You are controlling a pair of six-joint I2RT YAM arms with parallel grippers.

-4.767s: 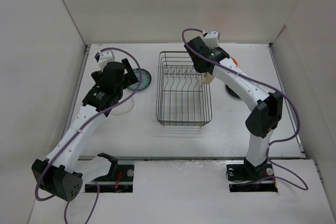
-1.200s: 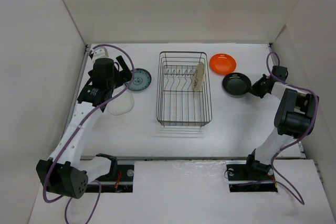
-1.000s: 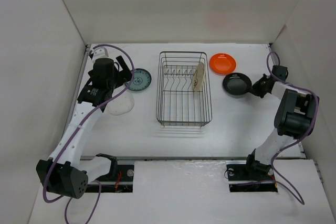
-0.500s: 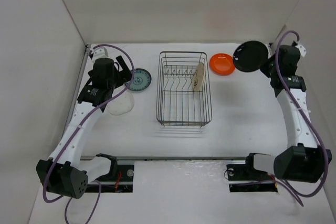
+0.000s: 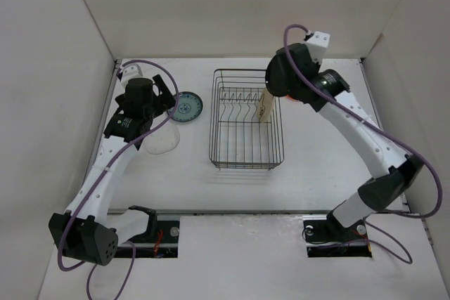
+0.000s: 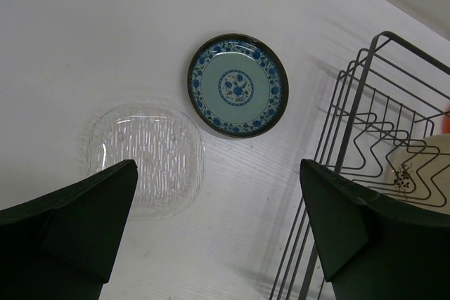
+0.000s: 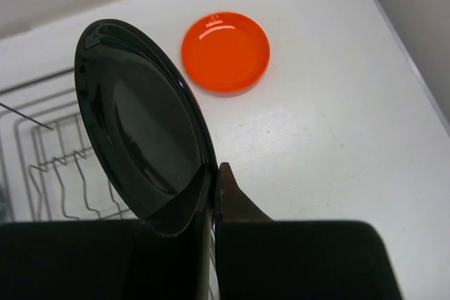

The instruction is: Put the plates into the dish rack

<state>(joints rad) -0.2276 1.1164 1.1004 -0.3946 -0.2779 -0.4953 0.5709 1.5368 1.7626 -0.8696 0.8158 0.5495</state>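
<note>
Right fingers (image 7: 226, 194): pressed onto the lower rim of the black plate (image 7: 140, 117), one finger on each face. The plate is held on edge, tilted, and off the worktop (image 5: 316, 166). In the top view my wrist hangs over the far right corner of the rack (image 5: 246, 167).

Cream plate (image 5: 265, 107): on edge at the right end of the divider row. The gaps to its left look free.

Orange plate (image 7: 225, 52): flat on the worktop beyond the rack.

Left fingers (image 6: 70, 209): spread wide and holding nothing, above the teal plate (image 6: 238, 84) and glass plate (image 6: 144, 156).

Plan for slotting the black plate:
- Turn it parallel to the dividers.
- Choose a gap clear of the cream plate.
- Lower it straight down.
- Grip firmly, since the glossy rim may slip.
- Let go only once the rim sits on the bottom wires.
</note>
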